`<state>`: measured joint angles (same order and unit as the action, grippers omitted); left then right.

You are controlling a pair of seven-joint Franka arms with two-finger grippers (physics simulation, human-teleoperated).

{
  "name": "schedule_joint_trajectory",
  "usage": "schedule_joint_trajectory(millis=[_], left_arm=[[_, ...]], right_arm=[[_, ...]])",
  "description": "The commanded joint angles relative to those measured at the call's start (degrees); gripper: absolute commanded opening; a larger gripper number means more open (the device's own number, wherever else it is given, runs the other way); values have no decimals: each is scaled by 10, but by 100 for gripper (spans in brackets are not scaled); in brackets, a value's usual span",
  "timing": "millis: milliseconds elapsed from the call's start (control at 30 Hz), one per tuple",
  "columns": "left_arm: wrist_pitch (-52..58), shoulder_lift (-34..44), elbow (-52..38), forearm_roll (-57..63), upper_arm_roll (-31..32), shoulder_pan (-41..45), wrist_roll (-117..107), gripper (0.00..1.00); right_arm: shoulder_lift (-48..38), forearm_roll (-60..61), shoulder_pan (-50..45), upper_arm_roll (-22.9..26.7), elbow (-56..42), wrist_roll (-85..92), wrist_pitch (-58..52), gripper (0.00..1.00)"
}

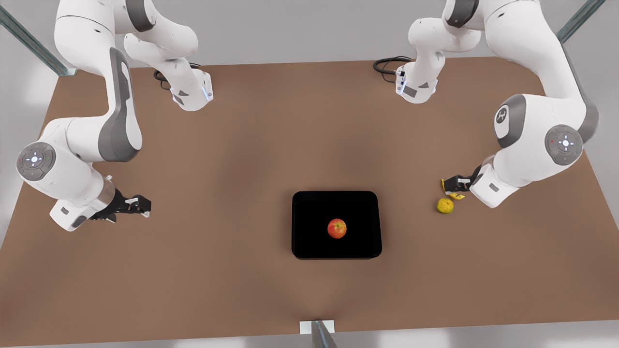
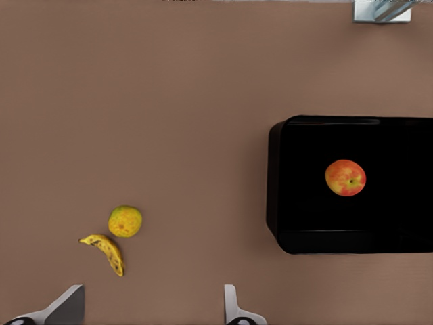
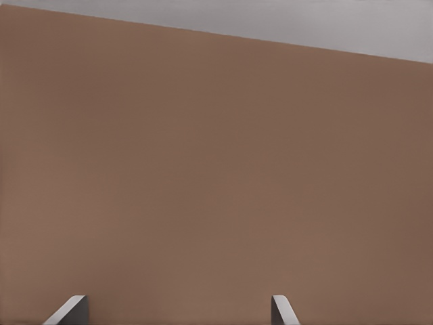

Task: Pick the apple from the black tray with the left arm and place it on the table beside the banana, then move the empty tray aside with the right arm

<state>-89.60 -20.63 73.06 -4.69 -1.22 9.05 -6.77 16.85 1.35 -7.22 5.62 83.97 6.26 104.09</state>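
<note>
1. The apple (image 1: 337, 228) lies inside the black tray (image 1: 309, 241), slightly toward the front view's right of the tray's middle, with bare black floor all round it. In the left wrist view the apple (image 2: 345, 177) shows its red and yellow skin against the tray (image 2: 298, 230).
2. The tray rests flat on the brown desk (image 1: 242, 145), near the middle of the desk's lower half in the front view.
3. The banana (image 1: 455, 195) lies on the desk well apart from the tray, on the front view's right. Part of it is hidden under the left claw.
4. A round yellow-green fruit (image 1: 445, 205) sits just beside the banana, on the side nearer the tray. In the left wrist view the fruit (image 2: 125, 221) and the banana (image 2: 107, 250) are almost touching.
5. The left claw (image 1: 452, 184) hangs above the banana, at the end of the arm with the white logo. Its fingers (image 2: 67, 305) are spread wide and hold nothing.
6. The right claw (image 1: 141, 205) hovers over bare desk on the front view's left, well apart from the tray. Its fingers (image 3: 71, 308) are also spread wide and hold nothing.
</note>
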Motion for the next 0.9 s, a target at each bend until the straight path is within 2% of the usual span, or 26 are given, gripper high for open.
schedule_joint_trajectory(millis=[0, 167, 233, 267, 333, 467, 533, 567, 600, 633, 867], left_arm=[[-20, -5, -1, 2, 0, 2, -75, 100], [-80, -36, -6, -17, 1, 12, -75, 100], [-63, -32, 0, -7, 1, 33, -77, 100], [-16, -13, -6, -7, 2, 34, -76, 100], [-4, -12, -3, -3, 9, 42, -74, 100], [-11, -16, 1, 7, 6, 39, -73, 100], [-42, -16, 2, 29, 2, 32, 92, 100], [-44, -7, 23, 29, 1, 12, 111, 100], [-119, 27, 93, 30, 1, 5, 113, 100], [-144, 35, 108, 30, 1, 1, 120, 100], [-128, 35, 106, 39, 2, 2, 120, 100]], right_arm=[[-1, 0, 0, 0, 0, 17, 5, 100], [72, -1, 3, 1, -20, 19, 14, 100], [70, -2, 3, 1, -33, 18, 6, 100], [64, -3, 3, 4, -62, 19, -36, 100], [59, -4, 3, 5, -108, 19, -104, 100], [69, -2, 4, 4, -108, 20, -100, 100], [72, -1, 4, 4, -108, 19, -100, 100], [72, -1, 4, 4, -108, 19, -100, 100], [72, -1, 4, 4, -108, 19, -99, 100], [73, -1, 4, 4, -108, 19, -99, 100], [75, -1, 4, 4, -108, 18, -99, 100]])
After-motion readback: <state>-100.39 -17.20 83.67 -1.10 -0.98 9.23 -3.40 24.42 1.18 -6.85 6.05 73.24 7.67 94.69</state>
